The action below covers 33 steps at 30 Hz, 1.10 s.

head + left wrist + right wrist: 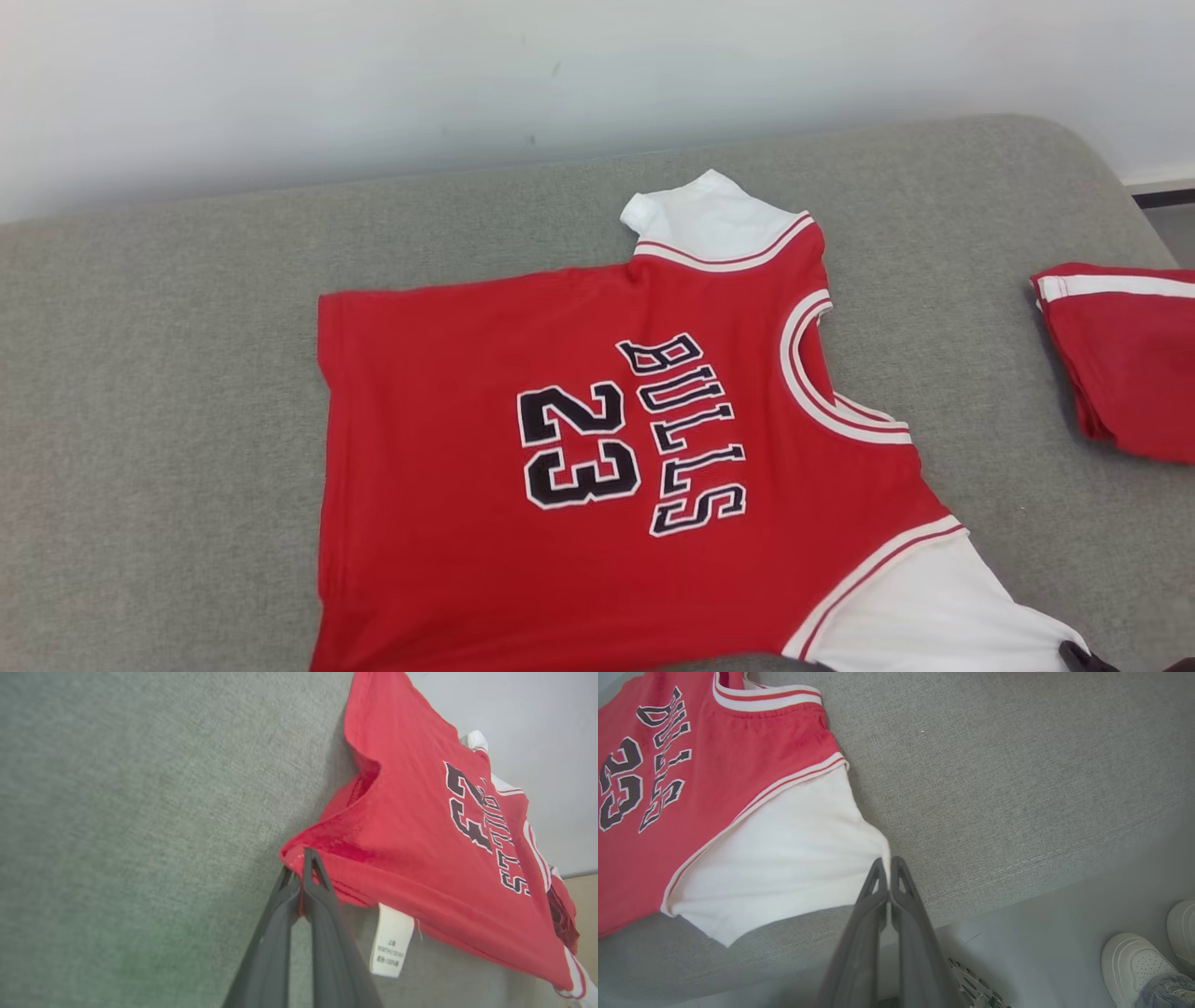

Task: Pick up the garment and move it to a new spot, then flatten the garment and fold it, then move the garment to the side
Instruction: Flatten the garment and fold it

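The left end effector [299, 865] has its two dark fingers pressed together with no gap. It pinches a hem corner of the red cotton basketball jersey with white sleeves [420, 826], and that corner is bunched up off the grey fabric-covered padded surface [117, 812]. A white care label [391, 940] hangs from the hem just right of the fingers in the left wrist view.

The right end effector [889, 863] is likewise closed tight, nipping the outer edge of the jersey's white sleeve [784, 858] at the middle of the right wrist view. Its dark tip also shows in the bottom right corner of the head view, touching that sleeve.

In the head view the jersey lies spread nearly flat, front side up, across the centre and lower half of the frame. It bears black, white-outlined "BULLS" lettering and the number 23, with white and red trim at the neck and armholes.

Its long axis runs left to right. The hem is toward the left of the frame and the neck opening toward the right. One sleeve points to the top and the other to the lower right.

A second folded red garment with a white stripe [1130, 355] lies well apart at the right edge. A person's white shoe [1139, 961] stands on the floor at the lower right of the right wrist view.
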### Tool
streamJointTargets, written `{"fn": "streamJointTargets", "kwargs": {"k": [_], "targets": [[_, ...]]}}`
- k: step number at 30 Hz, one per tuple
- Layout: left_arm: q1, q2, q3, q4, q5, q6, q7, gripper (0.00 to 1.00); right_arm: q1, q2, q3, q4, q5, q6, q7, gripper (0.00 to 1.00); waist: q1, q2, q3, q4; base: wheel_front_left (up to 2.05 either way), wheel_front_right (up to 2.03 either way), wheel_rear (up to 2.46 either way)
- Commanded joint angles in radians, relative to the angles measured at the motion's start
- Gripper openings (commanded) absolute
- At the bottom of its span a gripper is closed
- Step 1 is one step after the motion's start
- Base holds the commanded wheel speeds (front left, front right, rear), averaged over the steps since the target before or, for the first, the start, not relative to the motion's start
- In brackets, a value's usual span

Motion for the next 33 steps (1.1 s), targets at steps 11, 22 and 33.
{"fn": "streamJointTargets", "kwargs": {"k": [11,22,33], "targets": [[0.082,0.060,-0.021,-0.058,0.059,0.094,0.094,0.00,0.060,-0.001,-0.004,-0.004,0.015,-0.003,0.066,0.00,0.0001,0.0000,0.013,0.001,0.00,0.00,0.00],[0.011,0.037,-0.041,-0.128,0.043,0.046,0.061,0.00,-0.028,0.000,0.005,-0.030,0.081,-0.003,-0.051,0.00,0.0001,0.0000,0.015,0.023,0.00,0.00,0.00],[-0.163,0.026,-0.095,-0.090,0.092,0.053,0.074,0.00,-0.188,-0.020,0.038,0.033,0.068,-0.003,-0.182,0.00,0.0001,0.0000,0.044,0.033,0.00,0.00,0.00]]}}
